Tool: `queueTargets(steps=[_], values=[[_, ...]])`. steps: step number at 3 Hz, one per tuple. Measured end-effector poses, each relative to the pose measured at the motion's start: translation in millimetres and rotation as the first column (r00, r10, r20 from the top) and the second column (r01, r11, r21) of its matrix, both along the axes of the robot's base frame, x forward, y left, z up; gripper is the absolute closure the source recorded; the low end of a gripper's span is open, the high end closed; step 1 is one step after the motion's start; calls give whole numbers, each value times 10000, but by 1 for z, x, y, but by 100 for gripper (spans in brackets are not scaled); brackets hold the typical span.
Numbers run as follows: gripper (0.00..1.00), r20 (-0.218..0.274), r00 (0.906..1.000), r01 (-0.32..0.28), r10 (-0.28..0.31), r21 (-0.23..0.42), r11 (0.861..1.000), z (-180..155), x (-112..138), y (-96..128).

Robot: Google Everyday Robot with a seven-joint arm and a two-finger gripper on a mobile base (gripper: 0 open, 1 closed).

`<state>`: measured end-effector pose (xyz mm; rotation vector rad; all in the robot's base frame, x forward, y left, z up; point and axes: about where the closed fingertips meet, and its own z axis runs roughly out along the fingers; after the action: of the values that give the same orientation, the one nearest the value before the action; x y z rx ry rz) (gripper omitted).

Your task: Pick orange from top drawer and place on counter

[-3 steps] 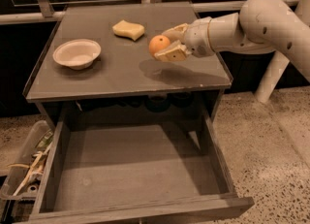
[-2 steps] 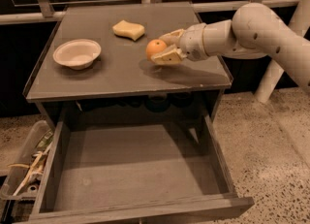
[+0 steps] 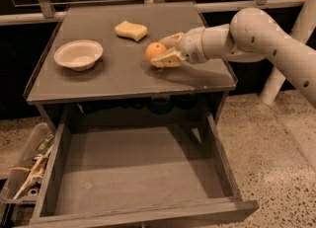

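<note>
The orange (image 3: 154, 50) sits low over the grey counter (image 3: 118, 76), right of its middle; I cannot tell whether it touches the surface. My gripper (image 3: 159, 52) reaches in from the right and is opening around the orange, one tan finger (image 3: 171, 39) behind it and the other (image 3: 167, 61) in front. The top drawer (image 3: 133, 172) is pulled fully out below the counter, and its flat grey bottom holds nothing.
A white bowl (image 3: 79, 54) stands on the counter's left side and a pale yellow sponge (image 3: 131, 29) lies at the back. A clear plastic bin of clutter (image 3: 22, 180) stands on the floor left of the drawer. A rail runs behind the counter.
My gripper has carried the orange left and down, closer to the counter's surface. The bowl, sponge and drawer have not moved.
</note>
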<state>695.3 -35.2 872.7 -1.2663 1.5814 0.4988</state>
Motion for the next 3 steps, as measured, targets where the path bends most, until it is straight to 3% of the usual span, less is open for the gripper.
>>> queueTargets(steps=[3], values=[[13,-1,10000,-1,1,0,10000,0,0,0]])
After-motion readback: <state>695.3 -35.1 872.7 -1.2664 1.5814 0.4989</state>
